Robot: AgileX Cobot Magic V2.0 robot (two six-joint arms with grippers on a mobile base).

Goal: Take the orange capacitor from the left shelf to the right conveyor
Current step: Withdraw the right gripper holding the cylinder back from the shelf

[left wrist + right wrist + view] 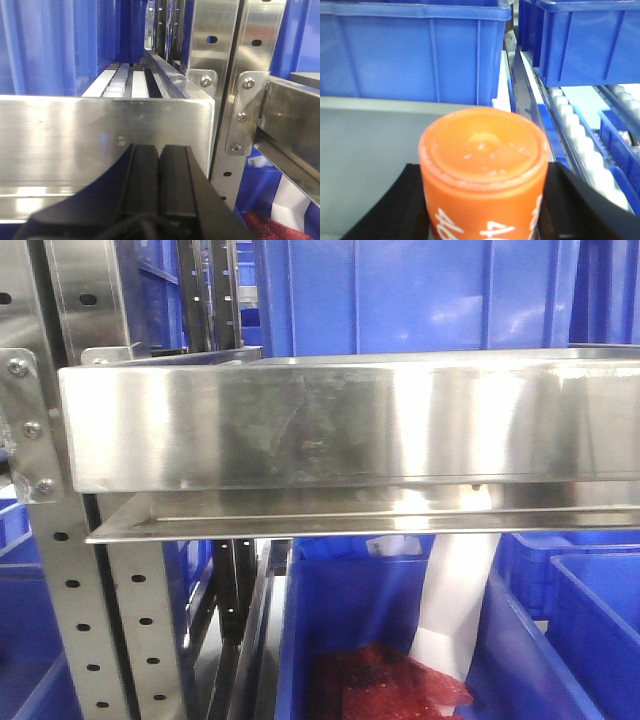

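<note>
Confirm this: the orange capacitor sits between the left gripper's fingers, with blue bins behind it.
Wrong arm. The orange capacitor sits between the right gripper's fingers, with blue bins behind it; the right wrist view shows it.

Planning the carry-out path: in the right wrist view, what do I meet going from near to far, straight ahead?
orange capacitor → grey flat surface → blue crate
</note>
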